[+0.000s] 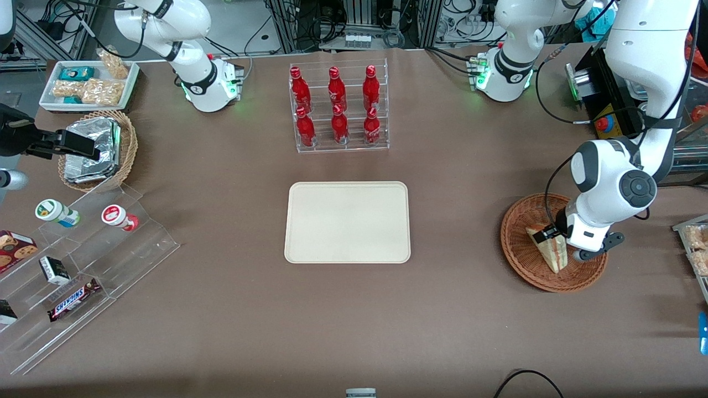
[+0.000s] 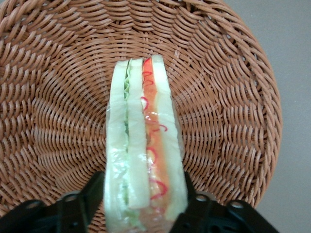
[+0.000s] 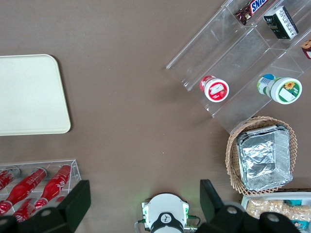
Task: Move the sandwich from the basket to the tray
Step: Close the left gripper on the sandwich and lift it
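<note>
The gripper (image 1: 547, 236) is down in the basket (image 1: 520, 254) at the working arm's end of the surface (image 1: 221, 309), and its jaws are clamped on the sandwich (image 1: 550, 249). From the wrist view the two black fingers (image 2: 92, 196) press against the bread on either side of the wedge (image 2: 143, 145), which stands on edge with its layers showing: pale bread, a green strip, then an orange-red band. The woven wicker of the basket (image 2: 233, 97) spreads out all around it. In the front view the sandwich sits within the basket's rim, tilted, its tip pointing toward the camera.

The tray (image 1: 347, 222) lies flat at the middle of the surface, well apart from the basket, with nothing on it. Farther from the camera than the tray stands a clear rack of red bottles (image 1: 336, 108). Toward the parked arm's end there's a tan basket holding a foil container (image 1: 91, 149), a white tray of snack bags (image 1: 88, 83) and a clear stepped stand (image 1: 83, 265) with small cups and a candy bar.
</note>
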